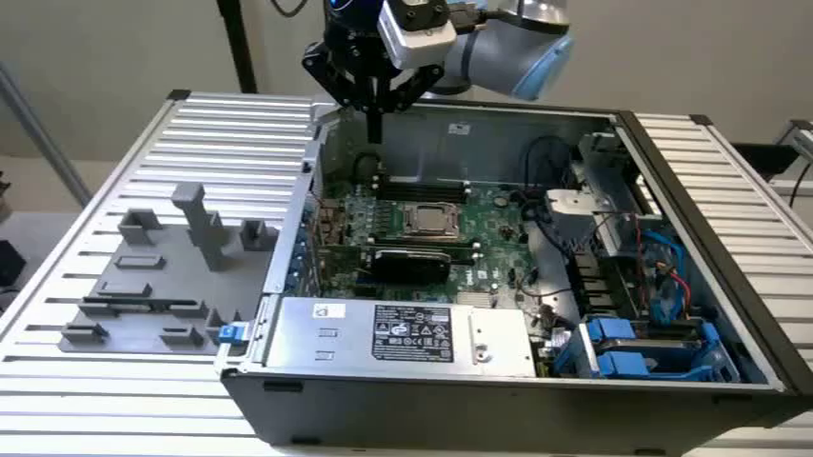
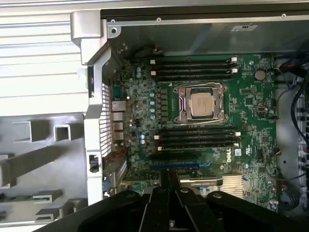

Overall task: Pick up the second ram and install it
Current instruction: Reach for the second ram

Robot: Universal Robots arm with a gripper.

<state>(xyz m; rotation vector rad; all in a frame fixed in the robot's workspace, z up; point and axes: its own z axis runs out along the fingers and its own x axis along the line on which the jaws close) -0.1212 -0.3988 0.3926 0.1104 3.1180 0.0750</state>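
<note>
End effector (image 2: pixel 169 178) pinched closed, empty, over motherboard (image 2: pixel 251 96) printed "DELL".

We see a green motherboard (image 2: pixel 251 96) with black slots (image 2: pixel 198 137), a silver CPU (image 2: pixel 202 104), grey blocks (image 1: pixel 204 224), a white ribbed bench (image 1: pixel 228 124), blue caddies (image 1: pixel 612 333) and a black tool (image 1: pixel 376 131).

claw (image 1: pixel 376 139) over case (image 1: pixel 508 405) | fixture blocks (image 1: pixel 201 227) exterior view's left of case
</note>
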